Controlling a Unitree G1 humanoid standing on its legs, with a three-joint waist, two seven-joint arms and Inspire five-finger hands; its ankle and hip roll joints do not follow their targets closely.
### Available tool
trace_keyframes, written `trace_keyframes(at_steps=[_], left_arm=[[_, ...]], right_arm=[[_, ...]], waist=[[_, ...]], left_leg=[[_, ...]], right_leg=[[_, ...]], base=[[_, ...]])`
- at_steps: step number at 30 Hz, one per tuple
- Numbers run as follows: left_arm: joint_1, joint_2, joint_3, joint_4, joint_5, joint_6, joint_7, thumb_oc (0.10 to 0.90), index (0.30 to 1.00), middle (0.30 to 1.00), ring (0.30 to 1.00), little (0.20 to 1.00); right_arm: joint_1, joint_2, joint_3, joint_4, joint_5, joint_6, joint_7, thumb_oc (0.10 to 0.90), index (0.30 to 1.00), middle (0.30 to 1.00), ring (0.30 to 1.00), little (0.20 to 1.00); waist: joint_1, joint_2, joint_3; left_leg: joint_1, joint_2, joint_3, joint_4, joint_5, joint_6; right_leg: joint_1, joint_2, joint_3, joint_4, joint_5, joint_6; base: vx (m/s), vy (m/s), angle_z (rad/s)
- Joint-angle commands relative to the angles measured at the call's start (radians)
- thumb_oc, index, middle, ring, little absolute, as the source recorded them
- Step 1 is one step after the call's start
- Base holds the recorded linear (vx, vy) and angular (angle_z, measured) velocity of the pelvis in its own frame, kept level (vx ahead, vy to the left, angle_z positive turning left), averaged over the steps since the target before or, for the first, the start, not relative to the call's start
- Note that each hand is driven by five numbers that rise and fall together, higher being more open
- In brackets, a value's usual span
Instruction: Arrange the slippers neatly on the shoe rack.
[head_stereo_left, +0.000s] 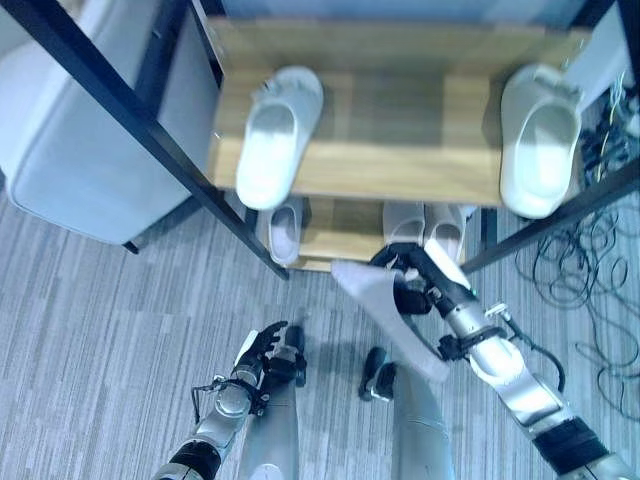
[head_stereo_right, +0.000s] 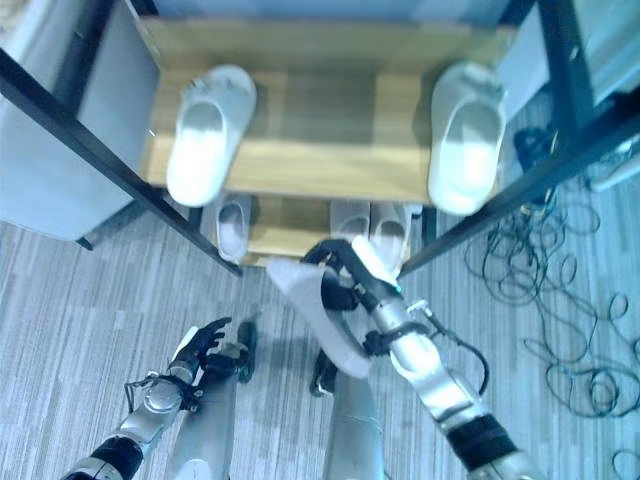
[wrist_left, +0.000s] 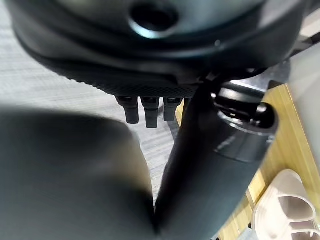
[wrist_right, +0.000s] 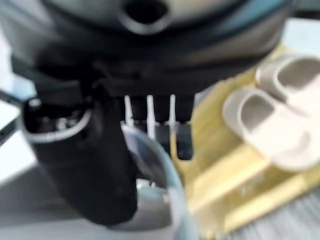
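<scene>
While I lean over the rack, this is what I see, label by label.

Right hand (head_stereo_left: 415, 280): clenched around a grey slipper (head_stereo_left: 385, 315), thumb and fingers curled over its edge; I hold it tilted in the air, low in front of the rack.
Held slipper: its toe end points toward the lower shelf, its heel end hangs back toward me, clear of the floor and not touching any shelf.
Left hand (head_stereo_left: 265, 350): low on my left above the carpet (head_stereo_left: 90, 330), well apart from the rack, fingers loosely spread, holding nothing.
Rack (head_stereo_left: 390, 165): wooden shelves in a black frame, right in front of me.
Top shelf: one white slipper at the left (head_stereo_left: 280, 135), another at the right (head_stereo_left: 540, 140), well apart, both with heels reaching the front edge.
Lower shelf: a single slipper (head_stereo_left: 285, 228) at the left; a pair (head_stereo_left: 430, 225) side by side at the right, touching each other, just beyond my right hand.
Right wrist view: my fingers close over the grey slipper's rim, with the pair lying on the wood past them.
Beside the rack: a grey padded seat to the left, cables (head_stereo_left: 590, 260) on the carpet to the right.
</scene>
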Motion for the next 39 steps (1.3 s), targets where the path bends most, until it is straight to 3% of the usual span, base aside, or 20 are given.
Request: trace_keyframes(at_steps=[1, 2, 5, 6, 10, 11, 13, 14, 16, 18, 19, 27, 31, 39], left_arm=[[0.032, 0.040, -0.034, -0.064, -0.058, -0.056, 0.049, 0.800, 0.900, 0.900, 0.900, 0.900], [0.012, 0.055, -0.041, -0.093, -0.059, -0.057, 0.061, 0.800, 0.900, 0.900, 0.900, 0.900], [0.012, 0.079, -0.038, -0.167, -0.059, -0.061, 0.061, 0.800, 0.900, 0.900, 0.900, 0.900], [0.016, 0.109, -0.036, -0.252, -0.091, -0.071, 0.063, 0.800, 0.900, 0.900, 0.900, 0.900], [0.002, 0.149, -0.030, -0.331, -0.115, -0.081, 0.071, 0.800, 0.900, 0.900, 0.900, 0.900], [-0.007, 0.170, -0.032, -0.362, -0.131, -0.085, 0.083, 0.800, 0.900, 0.900, 0.900, 0.900], [-0.009, 0.170, -0.029, -0.363, -0.131, -0.084, 0.083, 0.800, 0.900, 0.900, 0.900, 0.900], [-0.029, 0.191, -0.024, -0.388, -0.157, -0.085, 0.100, 0.800, 0.900, 0.900, 0.900, 0.900], [-0.031, 0.212, -0.006, -0.437, -0.196, -0.092, 0.112, 0.800, 0.900, 0.900, 0.900, 0.900], [-0.032, 0.213, -0.003, -0.438, -0.196, -0.091, 0.111, 0.800, 0.900, 0.900, 0.900, 0.900], [-0.013, 0.229, 0.012, -0.485, -0.210, -0.091, 0.119, 0.800, 0.900, 0.900, 0.900, 0.900], [0.048, 0.272, 0.018, -0.591, -0.232, -0.090, 0.129, 0.800, 0.900, 0.900, 0.900, 0.900], [0.065, 0.288, 0.018, -0.609, -0.243, -0.081, 0.132, 0.800, 0.900, 0.900, 0.900, 0.900], [0.039, 0.284, -0.005, -0.594, -0.234, -0.081, 0.122, 0.800, 0.900, 0.900, 0.900, 0.900]], right_arm=[[-0.070, -0.020, -0.049, -0.153, -0.073, -0.089, -0.138, 0.400, 0.300, 0.300, 0.300, 0.300], [-0.109, -0.029, -0.060, -0.142, -0.090, -0.087, -0.162, 0.400, 0.300, 0.300, 0.300, 0.300], [-0.143, -0.031, -0.074, -0.155, -0.099, -0.084, -0.181, 0.400, 0.300, 0.300, 0.300, 0.300], [-0.202, -0.054, -0.090, -0.157, -0.098, -0.080, -0.197, 0.400, 0.300, 0.300, 0.300, 0.300], [-0.298, -0.122, -0.085, -0.140, -0.091, -0.077, -0.204, 0.400, 0.300, 0.300, 0.300, 0.300], [-0.362, -0.165, -0.076, -0.127, -0.082, -0.075, -0.213, 0.400, 0.300, 0.300, 0.300, 0.300], [-0.371, -0.166, -0.071, -0.122, -0.081, -0.076, -0.214, 0.400, 0.300, 0.300, 0.300, 0.300], [-0.438, -0.206, -0.060, -0.108, -0.080, -0.067, -0.225, 0.400, 0.300, 0.300, 0.300, 0.300], [-0.483, -0.215, -0.056, -0.128, -0.071, -0.051, -0.236, 0.400, 0.300, 0.300, 0.300, 0.300], [-0.488, -0.215, -0.054, -0.127, -0.071, -0.051, -0.236, 0.400, 0.300, 0.300, 0.300, 0.300], [-0.492, -0.210, -0.052, -0.146, -0.068, -0.045, -0.235, 0.400, 0.300, 0.300, 0.300, 0.300], [-0.518, -0.299, -0.013, -0.103, -0.091, -0.005, -0.243, 0.400, 0.300, 0.300, 0.300, 0.300], [-0.526, -0.316, 0.007, -0.078, -0.103, 0.012, -0.255, 0.400, 0.300, 0.300, 0.300, 0.300], [-0.540, -0.344, 0.026, -0.036, -0.119, 0.024, -0.256, 0.400, 0.300, 0.300, 0.300, 0.300]], waist=[[0.004, 0.004, -0.068], [0.004, 0.002, -0.072], [0.006, 0.006, -0.075], [0.011, 0.012, -0.062], [0.014, 0.017, -0.035], [0.018, 0.008, 0.016], [0.016, 0.007, 0.023], [0.018, -0.007, 0.078], [0.017, -0.020, 0.135], [0.016, -0.023, 0.139], [0.018, -0.037, 0.145], [0.020, -0.091, 0.146], [0.024, -0.097, 0.146], [0.021, -0.091, 0.146]], left_leg=[[-0.183, -0.032, 0.015, 0.109, -0.029, 0.019], [-0.263, -0.035, 0.010, 0.183, -0.051, 0.027], [-0.363, -0.027, -0.003, 0.274, -0.084, 0.040], [-0.485, -0.024, -0.012, 0.420, -0.131, 0.052], [-0.598, -0.020, -0.022, 0.577, -0.189, 0.064], [-0.604, -0.017, -0.020, 0.652, -0.239, 0.067], [-0.604, -0.016, -0.018, 0.660, -0.245, 0.067], [-0.604, -0.010, -0.007, 0.736, -0.290, 0.070], [-0.604, 0.000, -0.007, 0.834, -0.353, 0.074], [-0.604, 0.001, -0.005, 0.838, -0.354, 0.075], [-0.604, 0.003, -0.004, 0.889, -0.393, 0.078], [-0.604, 0.011, -0.007, 1.115, -0.546, 0.081], [-0.604, 0.025, -0.011, 1.212, -0.601, 0.086], [-0.604, 0.033, -0.012, 1.293, -0.632, 0.083]], right_leg=[[-0.101, -0.019, 0.041, 0.041, -0.029, 0.021], [-0.179, -0.027, 0.053, 0.119, -0.050, 0.010], [-0.274, -0.023, 0.080, 0.207, -0.071, 0.002], [-0.386, -0.024, 0.102, 0.349, -0.108, -0.012], [-0.497, -0.032, 0.118, 0.500, -0.149, -0.025], [-0.518, -0.035, 0.141, 0.576, -0.181, -0.033], [-0.519, -0.034, 0.145, 0.584, -0.186, -0.033], [-0.523, -0.036, 0.163, 0.660, -0.215, -0.040], [-0.529, -0.025, 0.190, 0.751, -0.256, -0.057], [-0.530, -0.025, 0.193, 0.756, -0.258, -0.058], [-0.544, -0.014, 0.210, 0.820, -0.278, -0.062], [-0.592, -0.005, 0.291, 1.060, -0.369, -0.087], [-0.607, 0.004, 0.313, 1.131, -0.383, -0.081], [-0.614, 0.005, 0.340, 1.192, -0.382, -0.059]], base=[[-0.03, 0.006, 0.08], [-0.01, 0.020, -0.07], [0.03, 0.005, -0.07], [0.07, -0.023, -0.03], [0.07, -0.024, -0.02], [0.07, -0.028, -0.10], [0.04, -0.036, -0.06], [0.05, -0.050, 0.06], [0.08, -0.049, 0.05], [0.06, -0.012, -0.07], [0.08, 0.001, -0.04], [0.06, -0.019, -0.01], [0.04, 0.001, 0.01], [0.04, 0.038, -0.02]])
